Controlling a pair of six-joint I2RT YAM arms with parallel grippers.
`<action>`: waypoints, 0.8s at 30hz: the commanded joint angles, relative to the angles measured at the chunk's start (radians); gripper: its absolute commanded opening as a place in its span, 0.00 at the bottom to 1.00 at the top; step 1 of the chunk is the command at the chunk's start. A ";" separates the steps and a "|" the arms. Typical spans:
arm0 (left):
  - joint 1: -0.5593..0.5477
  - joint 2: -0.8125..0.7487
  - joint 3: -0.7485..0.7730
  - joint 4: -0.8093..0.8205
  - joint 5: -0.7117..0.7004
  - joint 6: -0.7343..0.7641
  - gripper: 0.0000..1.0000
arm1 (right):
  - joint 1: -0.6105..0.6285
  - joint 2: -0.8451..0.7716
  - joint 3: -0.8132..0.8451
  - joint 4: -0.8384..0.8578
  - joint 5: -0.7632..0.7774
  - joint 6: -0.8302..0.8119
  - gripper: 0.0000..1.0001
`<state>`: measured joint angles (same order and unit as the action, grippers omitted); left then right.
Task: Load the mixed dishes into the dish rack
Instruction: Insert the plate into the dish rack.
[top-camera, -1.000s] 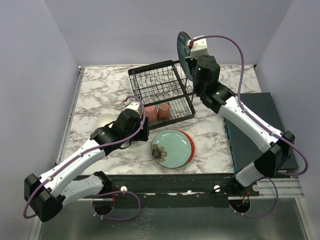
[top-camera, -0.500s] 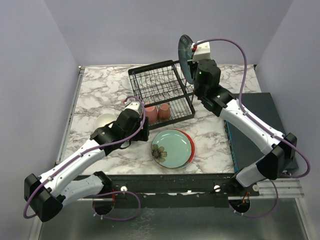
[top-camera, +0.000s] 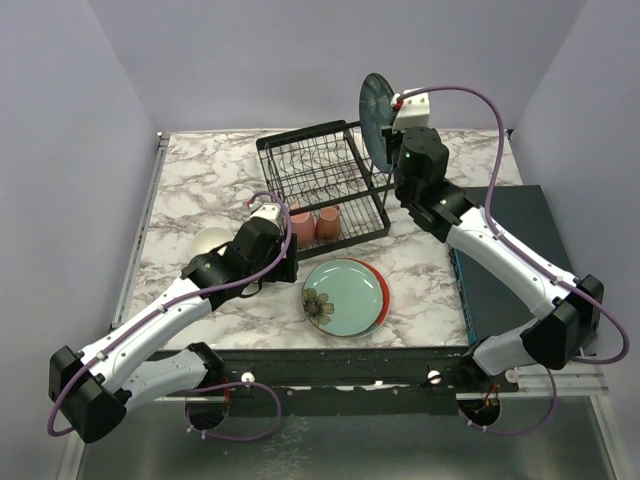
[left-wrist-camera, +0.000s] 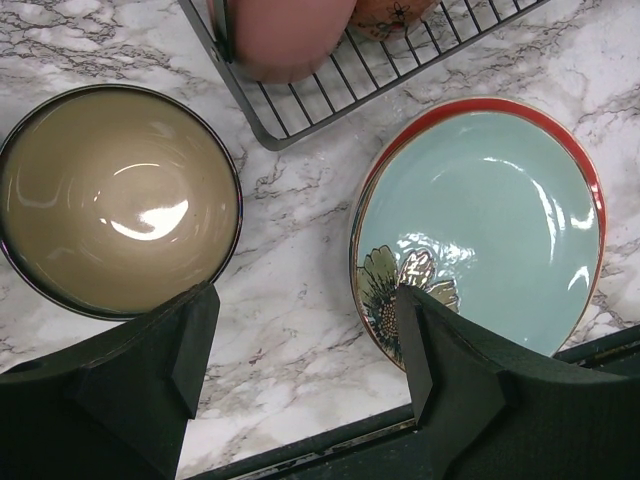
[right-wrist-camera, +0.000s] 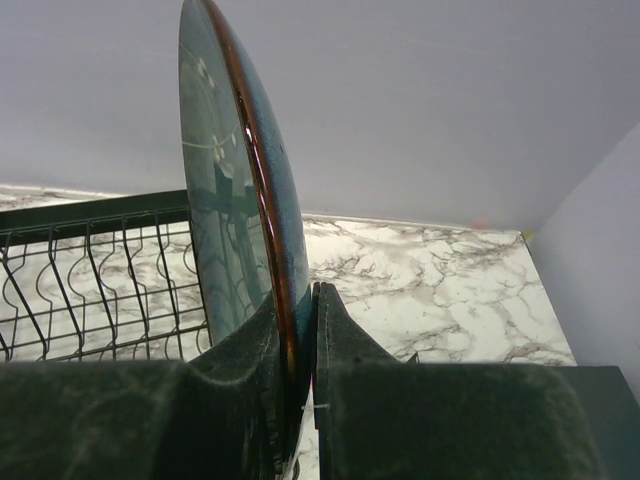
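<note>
My right gripper (top-camera: 390, 103) is shut on the rim of the dark teal-blue plate (top-camera: 374, 112), holding it upright on edge above the right end of the black wire dish rack (top-camera: 318, 172). In the right wrist view the plate (right-wrist-camera: 232, 200) stands between my closed fingers (right-wrist-camera: 345, 330), with the rack's slots (right-wrist-camera: 90, 270) to its left. My left gripper (left-wrist-camera: 305, 300) is open and empty, above the marble between the dark bowl with a tan inside (left-wrist-camera: 115, 200) and the pale green flowered plate (left-wrist-camera: 490, 215). That plate lies on a red plate (top-camera: 383, 290). Two pink mugs (top-camera: 314, 224) sit on the rack's lower tray.
The dark teal slab (top-camera: 520, 250) lies flat along the table's right side under my right arm. The bowl (top-camera: 210, 240) sits left of my left arm. The rack's front wire edge (left-wrist-camera: 300, 110) is just beyond my left gripper. Walls enclose the table on three sides.
My right gripper has carried the upright teal plate slightly to the right and down above the rack's right end. My left arm has not moved.
</note>
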<state>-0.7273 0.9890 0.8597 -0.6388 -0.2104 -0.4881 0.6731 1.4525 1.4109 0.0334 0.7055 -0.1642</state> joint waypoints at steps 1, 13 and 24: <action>0.008 0.008 -0.004 -0.022 -0.018 0.009 0.78 | 0.004 -0.058 -0.018 0.057 -0.018 0.049 0.02; 0.011 0.007 -0.005 -0.022 -0.014 0.009 0.78 | 0.016 -0.043 -0.032 0.056 -0.012 0.054 0.13; 0.012 0.004 -0.005 -0.022 -0.012 0.009 0.78 | 0.034 -0.022 -0.040 0.062 -0.005 0.063 0.24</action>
<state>-0.7208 0.9970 0.8597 -0.6392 -0.2104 -0.4881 0.6975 1.4380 1.3804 0.0528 0.6975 -0.1207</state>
